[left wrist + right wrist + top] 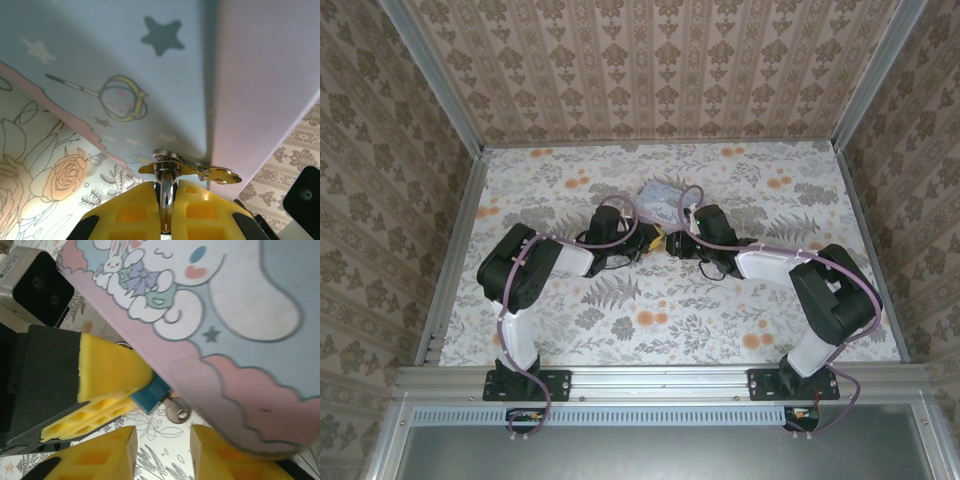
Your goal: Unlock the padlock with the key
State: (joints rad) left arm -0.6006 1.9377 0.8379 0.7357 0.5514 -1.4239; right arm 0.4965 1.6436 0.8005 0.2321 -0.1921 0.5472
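Teal boxy padlock (150, 394), chrome shackle (167, 192); glossy tin (240, 315)

I count two claws of mine, the left claw (167, 212) and the right claw (162, 455), over one flowered mat (620, 330). At twelve o'clock from them lies one tin (665, 197). At its edge I count one padlock (152, 394) and one key (177, 413), just at the padlock's four o'clock.

Look, your small teal-blue metal padlock (151, 393) sits tight against the pink edge of the cartoon tin box (240, 315). The tiny shiny metal key (178, 413) pokes out just below it, touching it.
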